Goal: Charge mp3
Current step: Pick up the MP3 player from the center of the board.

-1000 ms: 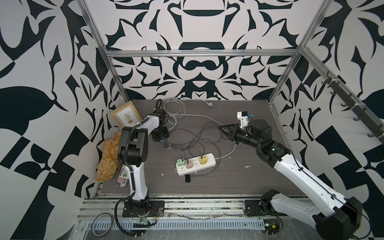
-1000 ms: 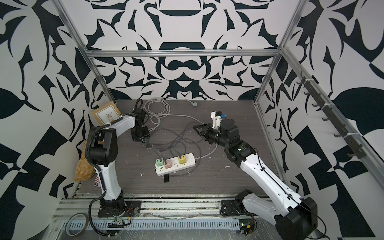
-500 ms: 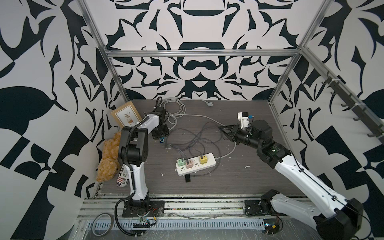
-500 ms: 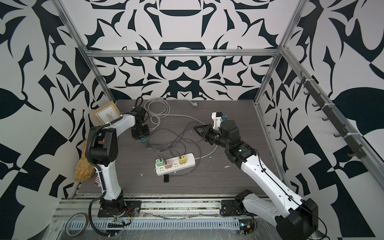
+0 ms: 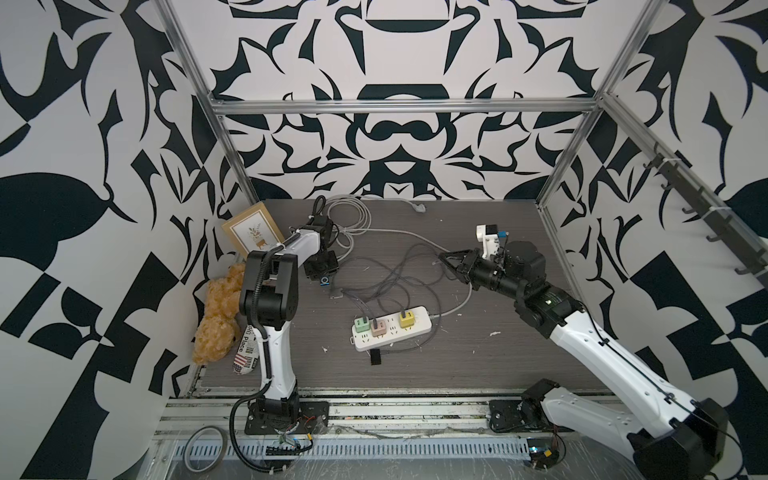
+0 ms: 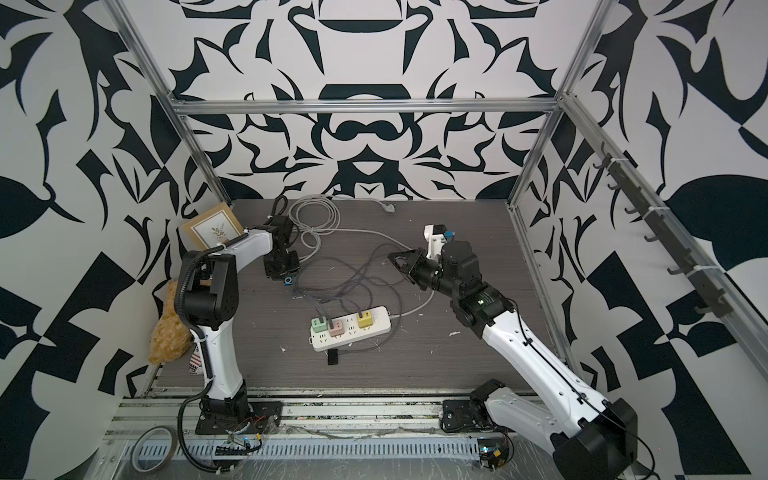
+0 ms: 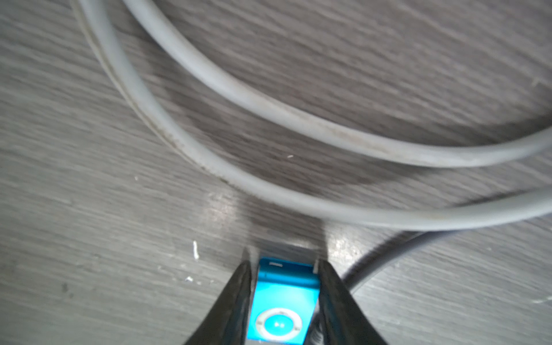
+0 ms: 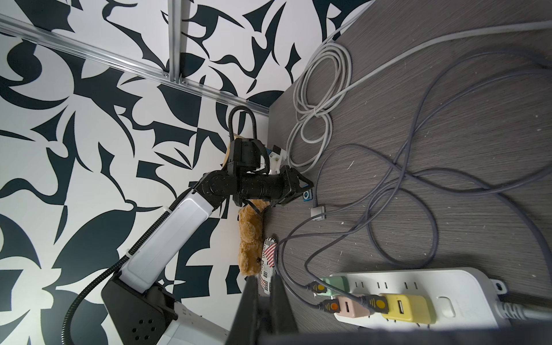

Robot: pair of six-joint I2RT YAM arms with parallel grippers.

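Closing on mp3 (image 7: 280,298) by side edges — left gripper (image 7: 283,264) not yet clamped on it; likely light, rigid, slick — right gripper (image 8: 263,277) closed, empty.

Oval flat item (image 5: 246,353): lettering ending "RG Place", barcode stripes, stars-and-stripes flag at one end. mp3 (image 7: 283,301): play/pause sign on centre button; ring marks too blurred to read.

Grey wood-grain table (image 5: 457,365), power strip (image 5: 388,332) (white), cables (image 7: 298,118)

Bright, even light; left wrist view blurs the table (image 7: 89,209), perhaps by motion, mp3 (image 7: 283,298) sharper.
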